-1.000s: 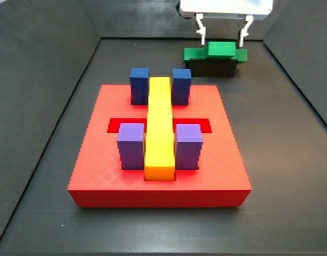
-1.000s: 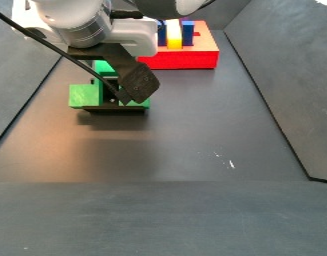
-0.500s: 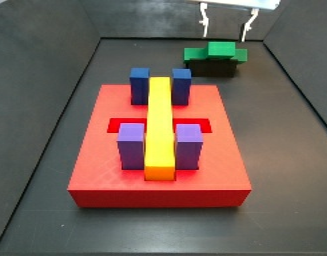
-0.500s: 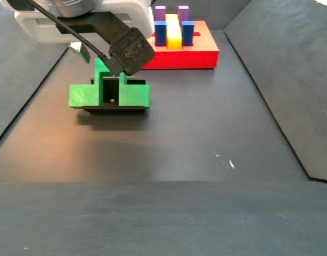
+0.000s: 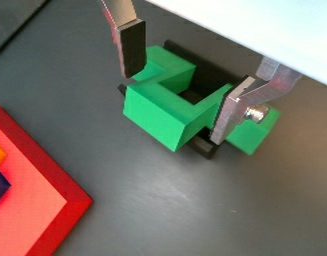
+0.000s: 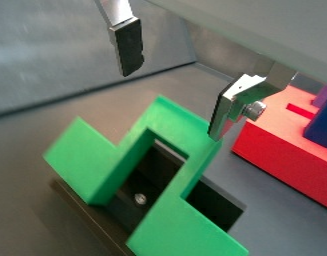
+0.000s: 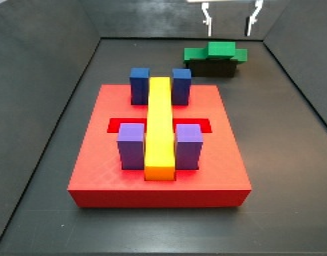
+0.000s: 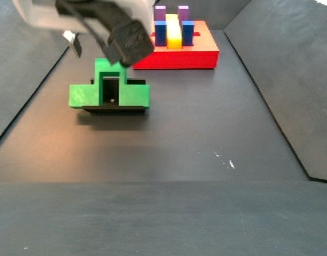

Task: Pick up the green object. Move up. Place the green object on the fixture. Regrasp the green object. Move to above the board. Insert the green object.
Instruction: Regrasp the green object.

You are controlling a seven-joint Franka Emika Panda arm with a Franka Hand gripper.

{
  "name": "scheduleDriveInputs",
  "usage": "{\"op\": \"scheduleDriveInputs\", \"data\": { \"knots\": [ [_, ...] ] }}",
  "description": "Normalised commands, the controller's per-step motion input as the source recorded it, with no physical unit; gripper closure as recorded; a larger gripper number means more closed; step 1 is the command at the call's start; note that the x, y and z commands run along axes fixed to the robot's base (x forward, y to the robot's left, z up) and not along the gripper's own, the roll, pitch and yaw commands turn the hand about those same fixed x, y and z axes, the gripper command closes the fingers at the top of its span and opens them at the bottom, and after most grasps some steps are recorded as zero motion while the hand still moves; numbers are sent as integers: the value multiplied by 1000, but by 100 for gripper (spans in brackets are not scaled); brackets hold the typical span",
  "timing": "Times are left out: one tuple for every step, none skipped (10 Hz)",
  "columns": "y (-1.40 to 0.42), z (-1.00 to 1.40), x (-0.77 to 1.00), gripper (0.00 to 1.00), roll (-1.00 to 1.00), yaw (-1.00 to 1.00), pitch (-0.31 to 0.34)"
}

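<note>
The green object (image 7: 213, 51) rests on the black fixture (image 7: 215, 67) at the back of the floor, clear of the fingers. It also shows in a side view (image 8: 110, 92) on the fixture (image 8: 115, 109). My gripper (image 7: 230, 17) is open and empty, hanging above the green object; it shows in a side view (image 8: 99, 44) too. In both wrist views the gripper (image 5: 179, 80) (image 6: 177, 78) stands over the green object (image 5: 163, 102) (image 6: 119, 170), its silver fingers (image 5: 128, 45) (image 6: 126, 45) spread wide. The red board (image 7: 112, 165) carries a yellow bar (image 7: 159, 125).
Blue blocks (image 7: 142, 78) and purple blocks (image 7: 131, 145) stand on the board beside the yellow bar. The board's corner shows in both wrist views (image 5: 26, 195) (image 6: 293, 155). Dark walls enclose the black floor (image 8: 193, 130).
The open gripper has risen straight up from the green object. The green object stays on the fixture, unmoved.
</note>
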Motion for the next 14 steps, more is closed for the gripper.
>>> {"op": "scheduleDriveInputs", "data": {
  "knots": [
    [-203,466,-191,0,917,154,-174],
    [-257,306,40,0,1000,214,0],
    [-191,163,66,0,1000,160,6],
    [-131,40,40,0,1000,143,66],
    [-114,40,17,0,1000,177,97],
    [-123,43,0,0,1000,180,137],
    [-146,60,0,0,1000,186,203],
    [-194,0,0,0,1000,243,134],
    [-174,0,94,0,1000,277,74],
    [-109,0,143,0,1000,249,109],
    [-134,0,0,0,1000,349,211],
    [-100,0,0,0,1000,357,243],
    [-83,0,89,0,1000,306,286],
    [-134,0,194,0,1000,260,283]
  ]
}}
